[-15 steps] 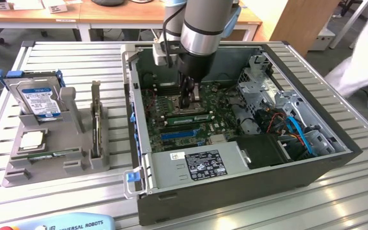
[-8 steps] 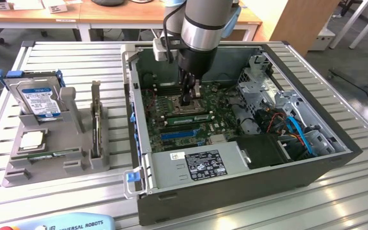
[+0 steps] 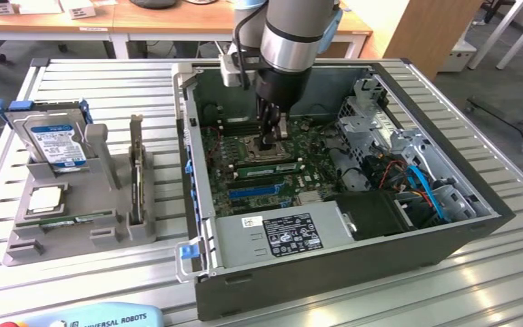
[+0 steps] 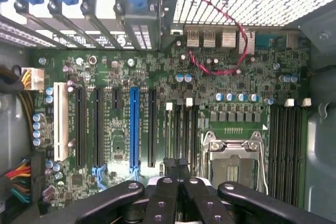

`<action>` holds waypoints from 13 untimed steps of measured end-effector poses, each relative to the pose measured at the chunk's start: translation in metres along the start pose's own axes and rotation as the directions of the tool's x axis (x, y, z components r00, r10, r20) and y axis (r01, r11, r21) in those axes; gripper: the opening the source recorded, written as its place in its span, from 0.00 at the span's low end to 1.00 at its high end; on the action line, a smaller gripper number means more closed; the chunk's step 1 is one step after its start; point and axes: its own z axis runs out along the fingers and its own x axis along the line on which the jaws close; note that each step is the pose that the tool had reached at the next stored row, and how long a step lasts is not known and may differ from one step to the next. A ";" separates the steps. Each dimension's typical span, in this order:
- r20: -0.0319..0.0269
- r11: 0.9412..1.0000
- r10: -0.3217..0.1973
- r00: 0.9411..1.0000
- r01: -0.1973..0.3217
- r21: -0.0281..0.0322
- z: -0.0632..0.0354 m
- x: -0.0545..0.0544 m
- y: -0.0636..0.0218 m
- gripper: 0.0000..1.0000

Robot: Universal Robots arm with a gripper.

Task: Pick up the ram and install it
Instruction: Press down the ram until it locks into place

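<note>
Exterior view: hand [image 3: 275,133], fingers together, inside open computer case [image 3: 443,235]; ram [image 3: 269,167] seated on motherboard [image 3: 284,184].

Arm comes down near-vertical from top of exterior view, silver wrist section then black one, gripper [image 3: 274,136] pointing straight down, roughly mid-scene toward far side. Wrist view: gripper [image 4: 177,169] fingers pressed together, pretty much closed, black linkages spread behind them.

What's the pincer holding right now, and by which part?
Cannot be told: the pincer is down inside the case, just over the motherboard beside the processor socket.
</note>
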 end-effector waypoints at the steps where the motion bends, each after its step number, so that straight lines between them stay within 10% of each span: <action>1: 0.000 1.000 0.000 1.000 0.000 0.000 0.0000 0.000 -0.0020 0.10; 13: 0.000 1.000 -0.003 1.000 0.003 0.000 -0.0008 0.001 -0.0291 0.10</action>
